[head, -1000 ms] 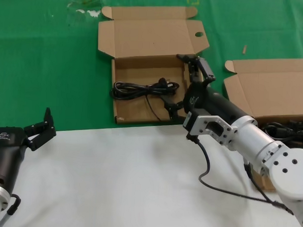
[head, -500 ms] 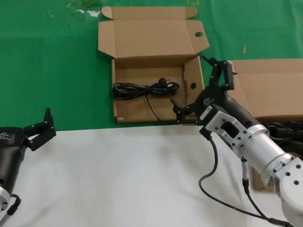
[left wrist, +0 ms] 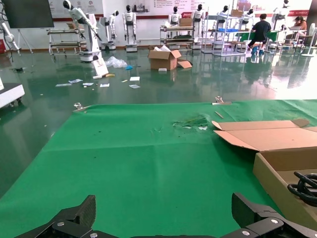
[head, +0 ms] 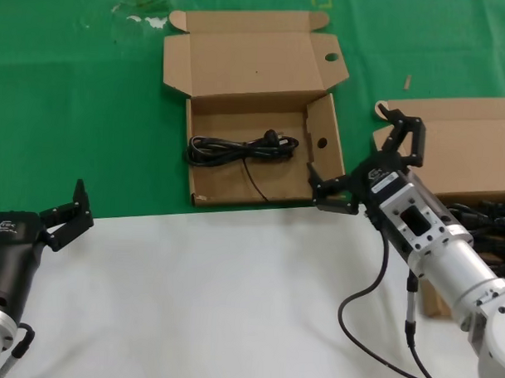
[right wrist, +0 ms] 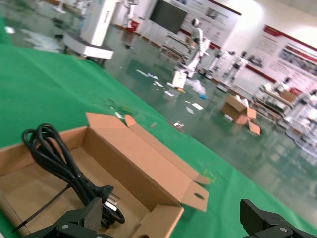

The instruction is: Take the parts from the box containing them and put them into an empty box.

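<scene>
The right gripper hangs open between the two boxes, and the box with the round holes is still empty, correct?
Not quite. The head view shows the box with the round holes already holding one coiled black cable. The right gripper does hang open between the two boxes.

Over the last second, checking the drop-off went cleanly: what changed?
The right gripper, jaws open and empty, pulled back from the holed box toward the source box. The cable stayed lying in the holed box; the left gripper stayed parked, open.
</scene>
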Robot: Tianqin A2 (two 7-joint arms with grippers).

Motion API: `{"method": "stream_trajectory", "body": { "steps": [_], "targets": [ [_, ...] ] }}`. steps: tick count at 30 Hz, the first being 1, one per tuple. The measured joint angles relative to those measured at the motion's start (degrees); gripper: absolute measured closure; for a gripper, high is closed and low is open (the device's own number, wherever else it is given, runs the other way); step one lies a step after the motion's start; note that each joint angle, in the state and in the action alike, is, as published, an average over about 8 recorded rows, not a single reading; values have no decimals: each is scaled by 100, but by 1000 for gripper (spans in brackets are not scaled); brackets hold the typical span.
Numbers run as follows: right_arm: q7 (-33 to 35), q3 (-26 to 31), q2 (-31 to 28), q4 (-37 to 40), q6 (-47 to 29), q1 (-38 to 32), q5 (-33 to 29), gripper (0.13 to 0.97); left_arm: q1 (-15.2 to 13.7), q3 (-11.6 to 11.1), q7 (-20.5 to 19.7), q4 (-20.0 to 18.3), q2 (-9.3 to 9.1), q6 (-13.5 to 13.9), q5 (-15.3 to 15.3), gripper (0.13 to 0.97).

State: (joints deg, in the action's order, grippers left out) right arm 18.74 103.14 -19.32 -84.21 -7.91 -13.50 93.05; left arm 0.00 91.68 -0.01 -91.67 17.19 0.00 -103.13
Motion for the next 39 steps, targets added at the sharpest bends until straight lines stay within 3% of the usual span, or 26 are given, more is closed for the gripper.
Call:
{"method": "stream_trajectory", "body": {
  "steps": [39],
  "targets": [
    [-1742,-1066,198,-694,735,1255,937,129,0,0,2,0,0,0,0,132]
  ]
}}
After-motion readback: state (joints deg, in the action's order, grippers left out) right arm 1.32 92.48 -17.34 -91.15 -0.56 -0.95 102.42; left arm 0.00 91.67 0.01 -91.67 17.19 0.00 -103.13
